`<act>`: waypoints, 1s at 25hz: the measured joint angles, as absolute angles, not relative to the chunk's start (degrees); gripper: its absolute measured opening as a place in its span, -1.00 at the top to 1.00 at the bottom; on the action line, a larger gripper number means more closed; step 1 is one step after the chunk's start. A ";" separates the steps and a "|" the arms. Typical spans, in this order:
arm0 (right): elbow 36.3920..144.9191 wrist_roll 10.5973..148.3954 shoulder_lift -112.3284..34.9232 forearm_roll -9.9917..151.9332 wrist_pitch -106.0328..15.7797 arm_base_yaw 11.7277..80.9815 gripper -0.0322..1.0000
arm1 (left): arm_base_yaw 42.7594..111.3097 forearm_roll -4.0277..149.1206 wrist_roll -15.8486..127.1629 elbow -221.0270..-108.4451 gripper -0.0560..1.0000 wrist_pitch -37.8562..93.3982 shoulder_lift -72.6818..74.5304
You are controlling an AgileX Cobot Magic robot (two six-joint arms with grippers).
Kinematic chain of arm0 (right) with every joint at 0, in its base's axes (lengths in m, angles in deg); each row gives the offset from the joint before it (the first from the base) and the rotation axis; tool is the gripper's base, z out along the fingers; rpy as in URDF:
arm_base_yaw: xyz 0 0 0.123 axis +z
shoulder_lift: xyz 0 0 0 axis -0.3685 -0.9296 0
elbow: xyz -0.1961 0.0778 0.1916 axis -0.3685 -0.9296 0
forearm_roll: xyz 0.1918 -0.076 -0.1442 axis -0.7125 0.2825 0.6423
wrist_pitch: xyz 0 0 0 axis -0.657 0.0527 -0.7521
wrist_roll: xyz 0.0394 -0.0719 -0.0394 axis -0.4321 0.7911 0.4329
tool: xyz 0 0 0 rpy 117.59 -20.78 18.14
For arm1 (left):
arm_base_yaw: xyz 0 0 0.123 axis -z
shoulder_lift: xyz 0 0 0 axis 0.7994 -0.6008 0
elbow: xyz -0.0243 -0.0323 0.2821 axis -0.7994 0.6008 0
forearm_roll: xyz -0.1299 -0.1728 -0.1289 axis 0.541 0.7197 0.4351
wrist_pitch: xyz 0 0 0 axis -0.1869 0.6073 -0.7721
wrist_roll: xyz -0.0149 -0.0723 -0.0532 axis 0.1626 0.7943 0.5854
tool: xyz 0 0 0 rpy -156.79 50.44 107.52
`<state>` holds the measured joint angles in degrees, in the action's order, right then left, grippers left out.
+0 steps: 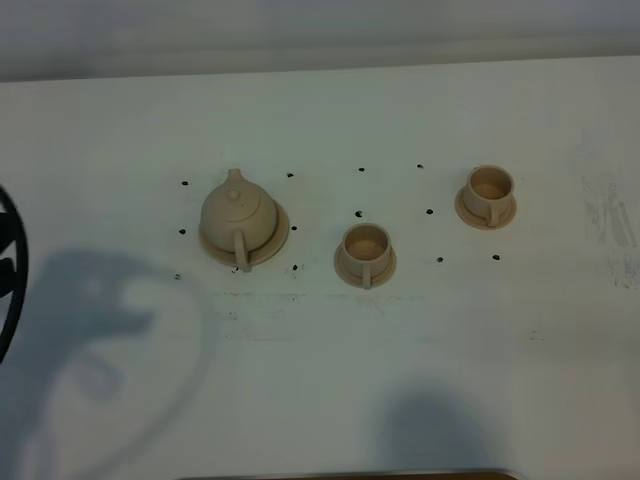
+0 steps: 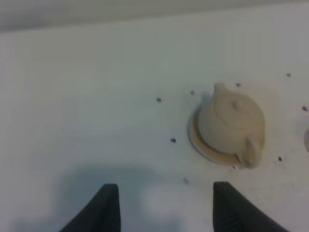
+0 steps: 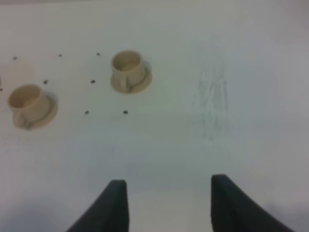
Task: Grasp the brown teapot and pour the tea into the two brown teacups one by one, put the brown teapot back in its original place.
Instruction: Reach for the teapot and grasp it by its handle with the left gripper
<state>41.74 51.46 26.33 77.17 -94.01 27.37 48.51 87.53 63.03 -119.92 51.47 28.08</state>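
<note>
1. Exterior high view puts the job at its very start. The brown teapot (image 1: pixel 237 212) stands upright with its lid on, on the wide saucer (image 1: pixel 281 237) that I take to be its original place.
2. My left gripper (image 2: pixel 164 195) has its fingers spread wide with nothing between them, above the bare table (image 2: pixel 96 72). The teapot is ahead of it and off its centre line, on the side toward the cups. It is well apart from either finger, with its handle facing my gripper.
3. My right gripper (image 3: pixel 166 191) is likewise wide open and empty. The first teacup (image 3: pixel 126 66) is ahead and a little to its inner side. The second teacup (image 3: pixel 29 100) is further across, toward the teapot. Each stands upright on a small saucer (image 3: pixel 145 81).
4. Done so far, as I judge it: nothing. There is no grasp and no pour. The cup interiors look plain beige, though the pictures are too coarse to be sure they are dry.
5. Left to do: take the teapot, pour into each cup in turn, and set it back on its saucer.
</note>
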 joint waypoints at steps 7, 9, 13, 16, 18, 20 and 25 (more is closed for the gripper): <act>40.84 51.41 28.30 77.12 -98.47 27.37 0.15 | 48.51 92.55 58.40 -123.28 0.10 51.92 18.43; 40.49 51.41 29.83 77.12 -99.38 27.37 0.15 | 48.51 94.87 56.03 -123.43 0.10 51.70 16.95; 40.45 51.41 33.75 77.12 -99.73 27.37 0.15 | 48.51 100.30 50.12 -123.46 0.10 51.55 15.53; 40.43 51.46 34.79 77.12 -99.93 27.37 0.15 | 48.51 103.10 47.31 -123.50 0.10 51.86 15.51; 40.43 51.46 34.85 77.17 -99.98 27.37 0.16 | 48.51 103.86 46.43 -123.50 0.10 51.96 15.51; 40.43 51.46 34.85 77.17 -99.98 27.37 0.18 | 48.51 104.22 45.99 -123.50 0.10 51.96 15.51; 40.43 51.46 34.86 77.17 -99.98 27.37 0.22 | 48.51 104.23 45.13 -123.50 0.10 51.91 13.85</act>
